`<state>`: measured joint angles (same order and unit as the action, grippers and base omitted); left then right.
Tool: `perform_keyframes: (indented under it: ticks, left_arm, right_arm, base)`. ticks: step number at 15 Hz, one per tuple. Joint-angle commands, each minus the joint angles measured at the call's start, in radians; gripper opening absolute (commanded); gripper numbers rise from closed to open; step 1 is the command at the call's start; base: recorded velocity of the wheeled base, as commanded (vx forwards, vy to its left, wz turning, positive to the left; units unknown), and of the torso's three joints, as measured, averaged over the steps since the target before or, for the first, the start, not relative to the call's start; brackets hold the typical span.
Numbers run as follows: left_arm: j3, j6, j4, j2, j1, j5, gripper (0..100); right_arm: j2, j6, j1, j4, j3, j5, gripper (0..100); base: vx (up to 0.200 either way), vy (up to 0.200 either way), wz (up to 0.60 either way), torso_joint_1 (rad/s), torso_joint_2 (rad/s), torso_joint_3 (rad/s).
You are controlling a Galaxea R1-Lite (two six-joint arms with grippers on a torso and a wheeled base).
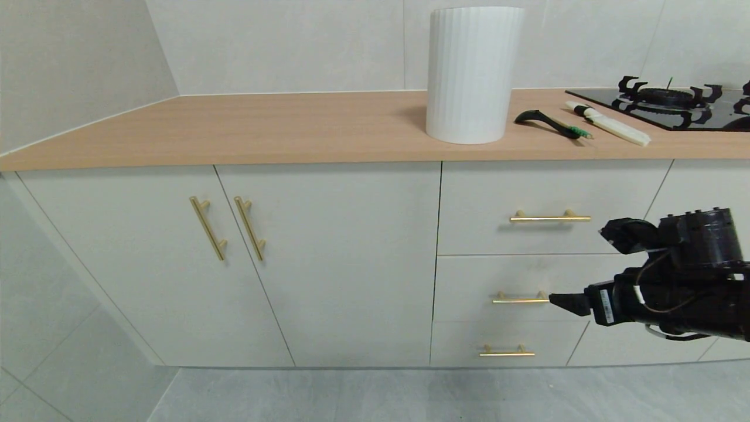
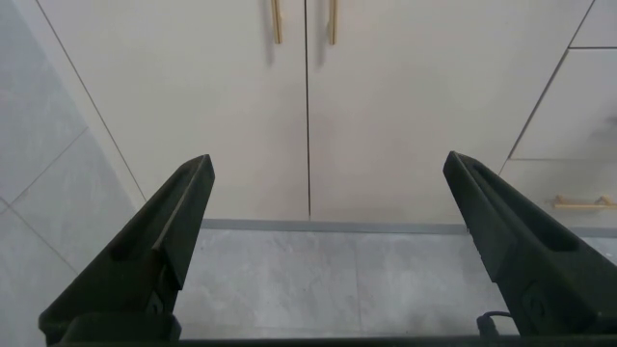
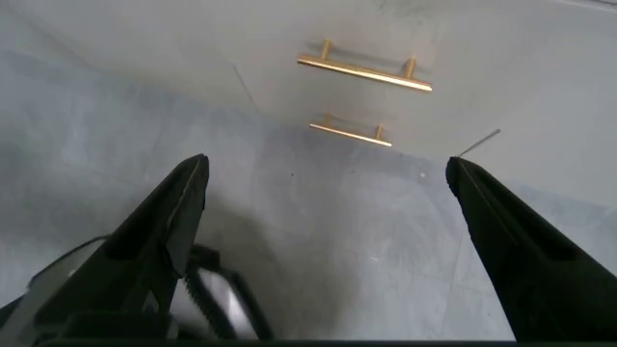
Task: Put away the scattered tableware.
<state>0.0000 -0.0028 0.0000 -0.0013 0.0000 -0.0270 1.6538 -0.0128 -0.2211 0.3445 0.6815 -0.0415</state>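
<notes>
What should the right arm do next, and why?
Probably ease the open right gripper onto the middle drawer handle just ahead of it: the drawer is shut, while the black spoon and white utensil lie on the counter.

Head camera: high, set back, facing forward and down over light wooden countertop (image 1: 263,126) and pale cabinet front (image 1: 351,246).
Left wrist camera: low, close, level past left gripper (image 2: 326,162) at paired brass door handles (image 2: 277,21); the head view shares them.
Right wrist camera: tilted down past right gripper (image 3: 326,162) onto brass drawer handles (image 3: 364,69) and grey tiled floor (image 3: 116,106).
</notes>
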Motion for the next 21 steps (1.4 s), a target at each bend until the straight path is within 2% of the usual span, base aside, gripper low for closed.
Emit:
perform_keyframes:
  ticks: [1,3,11,15,21]
  left_arm:
    - [0.000,0.000,0.000,0.001,0.000,-0.001,100]
    - [0.000,0.000,0.000,0.001,0.000,-0.001,100]
    - [0.000,0.000,0.000,0.001,0.000,-0.001,100]
    - [0.000,0.000,0.000,0.001,0.000,-0.001,100]
    - [0.000,0.000,0.000,0.001,0.000,-0.001,100]
  right_arm:
    - [0.215,0.000,-0.001,0.070,0.056,0.043,100]
    - [0.276,-0.001,0.000,0.133,0.062,0.051,100]
    - [0.555,0.011,0.029,0.527,0.067,0.140,100]
    - [0.612,0.088,0.031,0.547,0.130,0.173,100]
    - [0.669,0.091,0.049,0.548,0.176,0.178,100]
  base:
    - [0.000,0.000,0.00,0.000,0.00,0.000]
    - [0.000,0.000,0.00,0.000,0.00,0.000]
    - [0.000,0.000,0.00,0.000,0.00,0.000]
    - [0.000,0.000,0.00,0.000,0.00,0.000]
    - [0.000,0.000,0.00,0.000,0.00,0.000]
